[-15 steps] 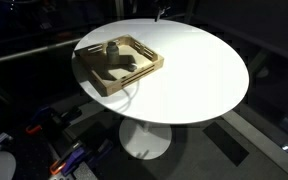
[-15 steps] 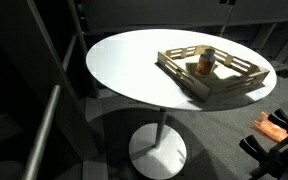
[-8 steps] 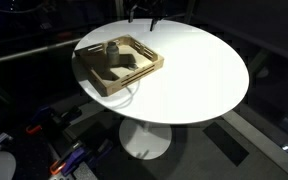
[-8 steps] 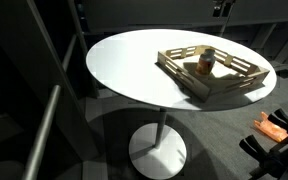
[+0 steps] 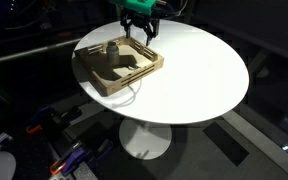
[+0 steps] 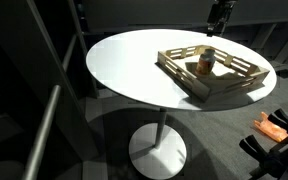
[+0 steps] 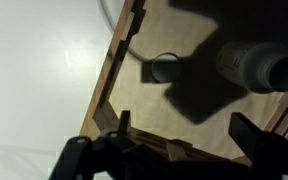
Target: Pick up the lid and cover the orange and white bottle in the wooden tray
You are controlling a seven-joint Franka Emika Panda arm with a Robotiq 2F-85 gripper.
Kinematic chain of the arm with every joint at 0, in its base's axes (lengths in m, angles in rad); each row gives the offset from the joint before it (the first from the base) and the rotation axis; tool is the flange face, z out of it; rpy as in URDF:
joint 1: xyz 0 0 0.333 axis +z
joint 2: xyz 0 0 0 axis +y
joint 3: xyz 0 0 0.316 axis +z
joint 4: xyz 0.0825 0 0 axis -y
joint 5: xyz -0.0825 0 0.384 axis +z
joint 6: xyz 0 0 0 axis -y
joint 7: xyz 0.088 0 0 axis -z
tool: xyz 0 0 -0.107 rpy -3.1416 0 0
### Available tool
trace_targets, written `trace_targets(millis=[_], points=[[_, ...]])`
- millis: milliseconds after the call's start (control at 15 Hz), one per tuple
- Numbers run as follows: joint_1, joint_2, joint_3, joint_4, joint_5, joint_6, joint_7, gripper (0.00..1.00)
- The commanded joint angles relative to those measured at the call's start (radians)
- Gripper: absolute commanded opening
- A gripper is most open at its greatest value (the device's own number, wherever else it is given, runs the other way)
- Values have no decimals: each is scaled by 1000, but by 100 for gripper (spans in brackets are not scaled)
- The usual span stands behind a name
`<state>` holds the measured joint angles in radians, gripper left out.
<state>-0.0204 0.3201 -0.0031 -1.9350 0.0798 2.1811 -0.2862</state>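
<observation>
The round white table (image 5: pixel 204 70) carries the wooden tray (image 5: pixel 134 80) at one edge. The gripper (image 5: pixel 140 30) hangs over the tray's far corner, fingers spread wide with nothing between them. The tray's raised walls are the first hazard: coming down this close to the rim could set a finger on the wood instead of inside. The orange and white bottle (image 5: pixel 112 47) stands upright within the tray, and a careless sideways sweep could tip it (it looks light). The lid (image 7: pixel 164 68), as I read the wrist view, is the small round piece on the tray floor, partly in shadow. Being flat, it could slip from a shallow pinch. It lies ahead of the fingertips, roughly in line with the gap between them, below the gripper and not yet between the jaws. It is near the bottle but apart from it.
</observation>
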Motion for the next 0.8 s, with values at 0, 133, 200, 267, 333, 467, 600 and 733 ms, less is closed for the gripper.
trace_targets(millis=[0,133,200,267,333,467,600,733], points=[[-2,20,13,-38,-22,43,21,100],[2,40,11,-49,-38,58,28,100],[1,51,12,-50,-44,59,27,100],[2,60,12,-50,-50,59,27,100],[5,68,10,-52,-62,61,32,100],[7,81,9,-54,-83,63,38,100],[9,91,10,-58,-96,66,43,100],[12,97,12,-67,-105,84,49,100]])
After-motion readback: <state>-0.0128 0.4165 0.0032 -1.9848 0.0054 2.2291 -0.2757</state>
